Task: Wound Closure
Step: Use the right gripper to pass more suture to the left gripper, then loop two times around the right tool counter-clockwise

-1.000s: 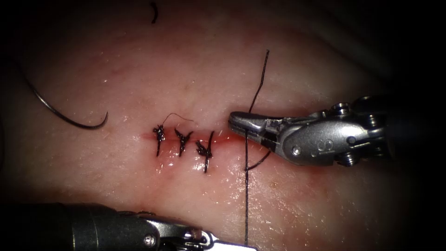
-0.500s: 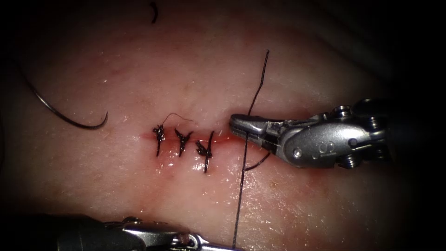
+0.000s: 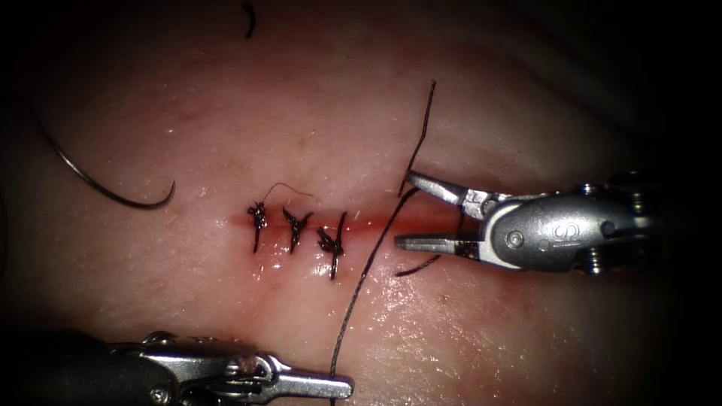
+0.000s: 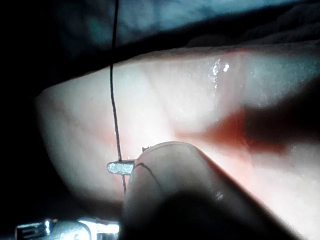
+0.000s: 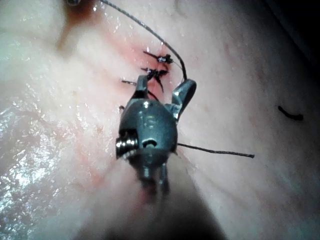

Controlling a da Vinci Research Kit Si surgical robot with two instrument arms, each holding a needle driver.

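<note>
Spread wide, right tool [image 3: 402,212] at the cut's [image 3: 421,223] three o'clock end, holding nothing, thread [image 3: 368,265] slanting between tips toward seven o'clock into left tool [image 3: 342,387], pinched shut; needle [image 3: 101,184] lay free at nine o'clock.

Dim vignetted edges, central wet glare

Right tool [image 3: 402,213]: jaws were closed on the thread [image 3: 368,267] over the right end of the cut [image 3: 421,222]; now spread wide, thread released, tool drawn back to the right. Left tool [image 3: 331,387]: shifted along the lower edge, jaws closed on the thread's lower end. Thread formerly ran near vertical; now slants down to the left.
</note>
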